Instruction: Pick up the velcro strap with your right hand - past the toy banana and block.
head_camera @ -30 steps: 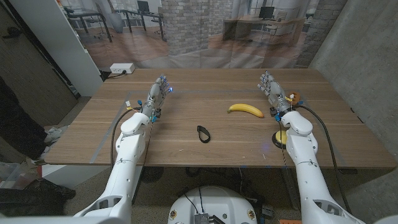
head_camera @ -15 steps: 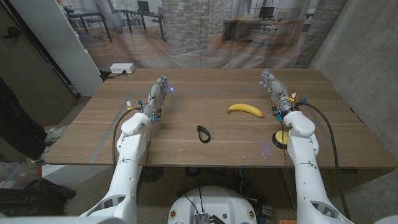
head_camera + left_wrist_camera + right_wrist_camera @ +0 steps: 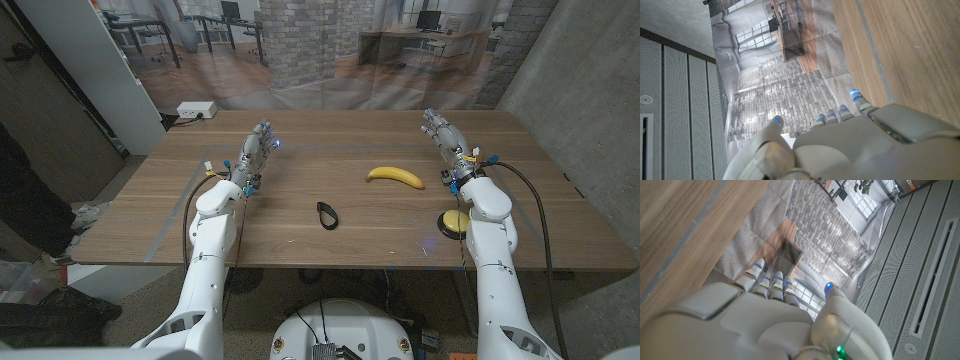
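Strap: the small black velcro strap (image 3: 327, 214), curled into a loop, lies on the wooden table (image 3: 300, 170) near its middle, toward the front edge, between the two arms and touched by neither hand.
Banana: the yellow toy banana (image 3: 395, 176) lies beyond the strap and toward the robot's right, well apart from it.
Block: a low yellow block on a dark round base (image 3: 453, 222) sits near the front edge on the right, just beside the right forearm.
Right hand: the white right hand (image 3: 441, 135) is raised over the far right of the table, fingers (image 3: 771, 284) stretched out and slightly apart, holding nothing.
Left hand: the white left hand (image 3: 256, 149) is over the far left part, fingers (image 3: 841, 110) extended and parted, empty.
Background: a white box (image 3: 196, 110) with a cable sits at the table's back edge by the far left corner.
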Available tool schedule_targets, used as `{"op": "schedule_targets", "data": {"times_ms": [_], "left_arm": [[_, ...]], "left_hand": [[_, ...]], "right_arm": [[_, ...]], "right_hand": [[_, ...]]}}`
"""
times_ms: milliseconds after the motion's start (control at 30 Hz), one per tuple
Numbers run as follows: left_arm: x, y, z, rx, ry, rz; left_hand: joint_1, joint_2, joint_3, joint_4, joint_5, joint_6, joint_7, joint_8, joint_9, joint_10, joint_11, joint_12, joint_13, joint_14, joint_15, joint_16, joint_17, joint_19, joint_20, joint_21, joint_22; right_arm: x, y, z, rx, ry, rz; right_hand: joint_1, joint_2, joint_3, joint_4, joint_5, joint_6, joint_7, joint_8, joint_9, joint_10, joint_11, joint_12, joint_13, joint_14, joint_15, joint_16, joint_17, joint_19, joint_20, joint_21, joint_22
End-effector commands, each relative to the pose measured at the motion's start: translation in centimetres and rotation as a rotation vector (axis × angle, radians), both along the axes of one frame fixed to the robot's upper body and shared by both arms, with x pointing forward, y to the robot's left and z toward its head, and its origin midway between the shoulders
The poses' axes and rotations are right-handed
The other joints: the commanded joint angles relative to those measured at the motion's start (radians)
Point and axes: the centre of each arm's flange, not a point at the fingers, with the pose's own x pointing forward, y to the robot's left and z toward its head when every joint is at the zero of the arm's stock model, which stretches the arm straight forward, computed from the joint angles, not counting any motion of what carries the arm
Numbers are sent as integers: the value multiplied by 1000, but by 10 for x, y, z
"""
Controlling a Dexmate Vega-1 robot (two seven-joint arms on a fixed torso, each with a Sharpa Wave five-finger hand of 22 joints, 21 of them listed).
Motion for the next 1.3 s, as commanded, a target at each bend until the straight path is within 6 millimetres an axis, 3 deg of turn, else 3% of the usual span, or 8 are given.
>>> {"op": "schedule_targets", "data": {"times_ms": [33,1300], "left_arm": [[2,-3,0,3,2,-4],[13,-6,7,13,12,-4]], "left_hand": [[0,44,0,-2,5,-110,4,7,6,-159,2,4,4,-211,1,5,4,-142,4,-2,4],[-1,44,-3,-2,6,-109,3,6,6,-158,5,4,4,-211,1,5,4,-136,3,-13,5]], "right_arm": [[-12,-1,8,-64,-48,-43],[-38,10,35,-274,-178,-113]], "right_hand": [[12,-3,3,-9,5,10,1,7,3,9,-2,5,3,9,1,3,3,10,-3,3,2],[51,-9,12,-49,5,28,-2,3,4,28,-4,1,3,27,-4,0,2,26,-10,3,2]]}}
